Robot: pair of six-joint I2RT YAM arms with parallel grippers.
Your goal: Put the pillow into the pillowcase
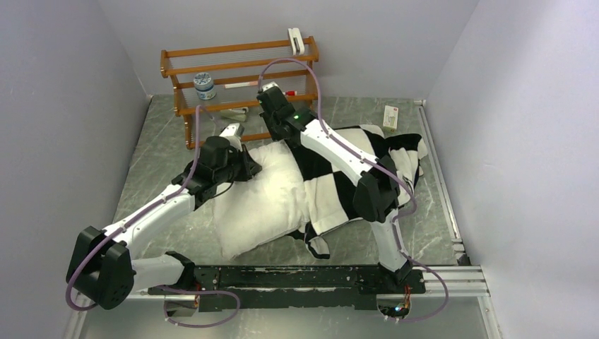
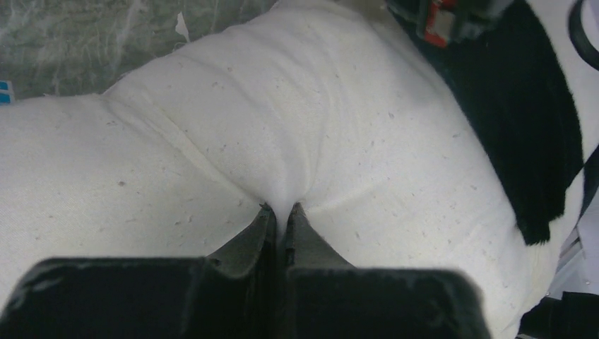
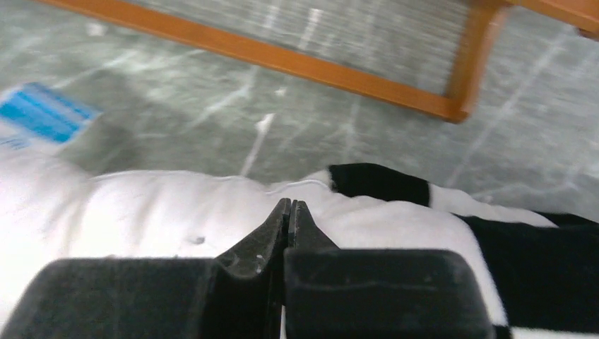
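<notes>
The pillow (image 1: 258, 198) lay slantwise mid-tabletop (image 1: 431, 212), its near-left end bare and its right part inside the pillowcase (image 1: 328, 205). The left tool (image 2: 282, 212) was closed on a puckered pinch of the pillow's cover. Farther back, the right tool (image 3: 289, 206) was shut at the pillowcase's mouth edge; whether it caught cloth was unclear. Both things looked light, soft and yielding, so hem and seam seemed the best holds. A wooden rack (image 1: 240, 78) stood at the far edge.
</notes>
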